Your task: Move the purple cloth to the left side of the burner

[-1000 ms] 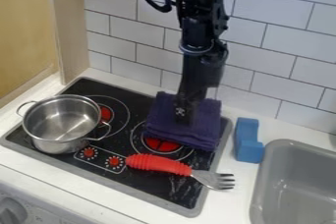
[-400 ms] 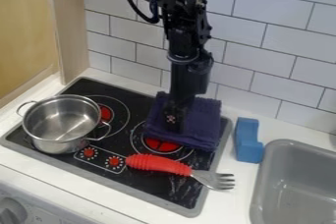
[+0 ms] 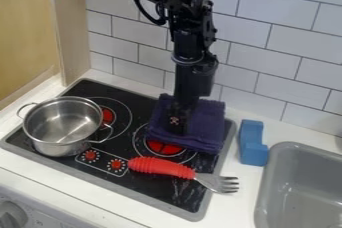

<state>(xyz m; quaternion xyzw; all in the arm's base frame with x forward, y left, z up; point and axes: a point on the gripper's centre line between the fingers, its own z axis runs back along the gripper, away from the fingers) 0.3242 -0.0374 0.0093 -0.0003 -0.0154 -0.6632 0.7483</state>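
The narrow black pincer (image 3: 178,128) stands low over the left part of the folded purple cloth (image 3: 207,124), presumably to draw it leftward; whether released or clenched, I cannot tell. The cloth lies far right on the flat black stove (image 3: 163,188), overlapping the round, red-centred burner (image 3: 158,146).

The black arm (image 3: 192,47) comes down from the top of the view. Its lower part stands almost upright, and the hand (image 3: 177,128) points downward near the stove's (image 3: 150,184) back edge.
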